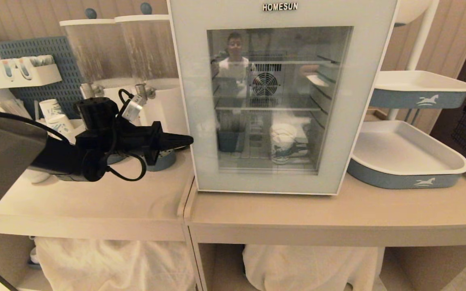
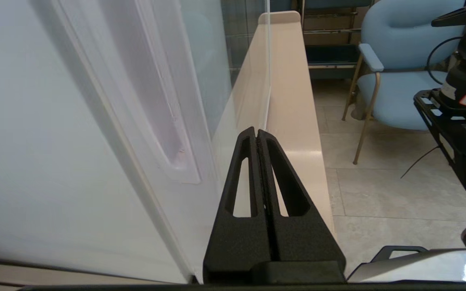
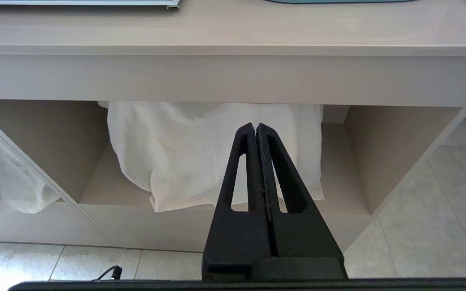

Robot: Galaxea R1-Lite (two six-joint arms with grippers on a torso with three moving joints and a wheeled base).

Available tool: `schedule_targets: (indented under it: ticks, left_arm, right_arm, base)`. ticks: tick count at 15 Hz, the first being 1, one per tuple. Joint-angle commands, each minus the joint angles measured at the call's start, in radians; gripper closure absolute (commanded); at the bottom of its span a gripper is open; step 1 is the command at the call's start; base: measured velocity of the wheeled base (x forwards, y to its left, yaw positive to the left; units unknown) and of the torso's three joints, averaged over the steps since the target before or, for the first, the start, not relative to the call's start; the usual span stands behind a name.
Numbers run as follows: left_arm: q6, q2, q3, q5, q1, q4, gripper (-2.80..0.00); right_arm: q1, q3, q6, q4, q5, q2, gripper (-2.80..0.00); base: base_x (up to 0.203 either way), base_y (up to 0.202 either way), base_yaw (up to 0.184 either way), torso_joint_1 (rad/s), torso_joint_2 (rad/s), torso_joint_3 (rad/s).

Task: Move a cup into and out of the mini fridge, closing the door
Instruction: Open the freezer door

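The mini fridge point(image 1: 372, 101) stands on the counter with its glass door point(image 1: 192, 101) shut. Through the glass, the cup point(image 1: 283, 143), tall, white and blue-printed, stands on the lower wire shelf. My left gripper point(image 1: 190, 140) is shut and empty, pointing level, with its tip at the door's left edge, about a third of the way up. In the left wrist view the same gripper point(image 2: 256, 131) lies alongside the fridge's white side point(image 2: 34, 141), near a recessed grip point(image 2: 168, 121). My right gripper point(image 3: 256, 126) is shut and empty in front of the counter, out of the head view.
Paper cups point(image 1: 55, 115) and two clear dispensers point(image 1: 107, 52) stand behind the left arm. Two white-and-blue trays point(image 1: 407, 157) sit to the fridge's right. White cloth point(image 3: 217, 153) fills the shelf under the counter. A blue chair point(image 2: 399, 60) stands on the floor beyond.
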Motion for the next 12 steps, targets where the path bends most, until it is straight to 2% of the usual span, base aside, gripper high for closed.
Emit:
schedule_targets:
  ticks: [1,4,6,8,9,10,12]
  left_arm:
    - [-0.001,-0.008,0.005,-0.007,0.015,-0.004,0.0]
    - [0.0,-0.05,0.061,-0.007,0.033,-0.008,0.0]
    - [-0.003,-0.141,0.135,0.008,0.044,-0.004,0.0]
    - [-0.006,-0.22,0.228,0.087,0.052,0.008,0.0]
    - [-0.005,-0.222,0.233,0.098,0.061,0.007,0.0]
    - [0.003,-0.225,0.241,0.103,0.064,-0.001,-2.8]
    - [0.006,-0.231,0.267,0.1,0.065,-0.005,-2.8]
  right_arm:
    - [0.0,0.0,0.0,0.001,0.0,0.001,0.0]
    - [0.0,0.0,0.0,0.001,0.0,0.001,0.0]
    - [0.0,0.0,0.0,0.001,-0.001,0.001,0.0]
    - [0.0,0.0,-0.003,0.001,-0.001,0.001,0.0]
    - [0.0,0.0,-0.003,0.001,-0.001,0.001,0.0]
    - [0.0,-0.002,-0.003,0.003,-0.001,0.001,0.0]
    - [0.0,-0.002,-0.005,0.003,-0.001,0.001,0.0]
  base:
    - [0.0,0.0,0.0,0.0,0.0,0.0]
    - [0.0,0.0,0.0,0.0,0.0,0.0]
    - [0.0,0.0,0.0,0.0,0.0,0.0]
    - [0.0,0.0,0.0,0.0,0.0,0.0]
    - [0.0,0.0,0.0,0.0,0.0,0.0]
    - [0.0,0.0,0.0,0.0,0.0,0.0]
    - [0.0,0.0,0.0,0.0,0.0,0.0]
